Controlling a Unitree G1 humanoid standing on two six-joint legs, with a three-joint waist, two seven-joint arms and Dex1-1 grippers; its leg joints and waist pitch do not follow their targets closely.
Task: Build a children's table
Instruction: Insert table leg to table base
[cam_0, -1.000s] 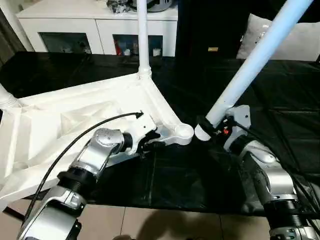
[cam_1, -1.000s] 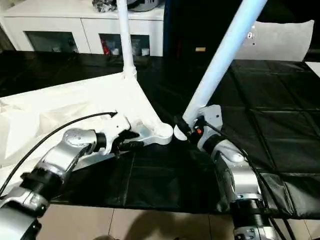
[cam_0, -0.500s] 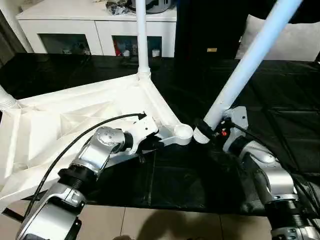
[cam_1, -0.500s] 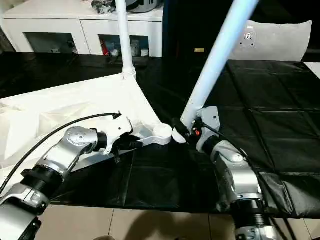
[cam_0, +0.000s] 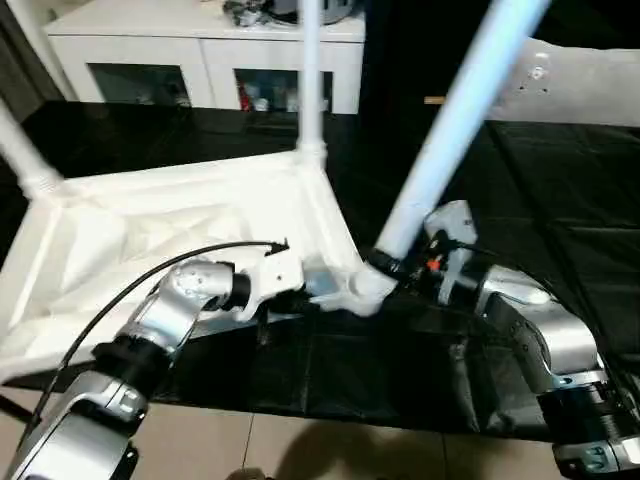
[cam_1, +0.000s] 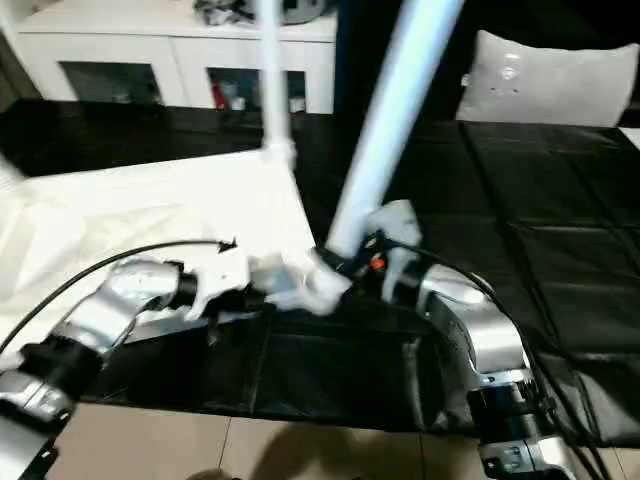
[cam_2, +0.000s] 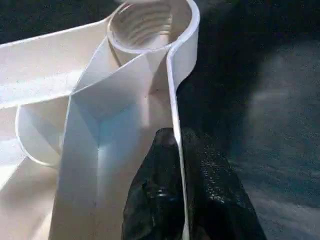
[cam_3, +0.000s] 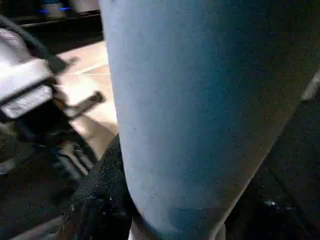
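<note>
The two head views look forward and down from just above the silver forearms, over the black work surface (cam_0: 560, 200) to the white cabinet (cam_0: 210, 50) at the far side; both take in the upturned table top (cam_0: 150, 230), its near right corner socket and the leg (cam_0: 450, 120) slanting up from it. The left wrist view sits very close along the left gripper (cam_2: 180, 200), facing the top's rim and the threaded socket (cam_2: 145, 25). The right wrist view is pressed almost against the leg, with the left gripper blurred beyond.
</note>
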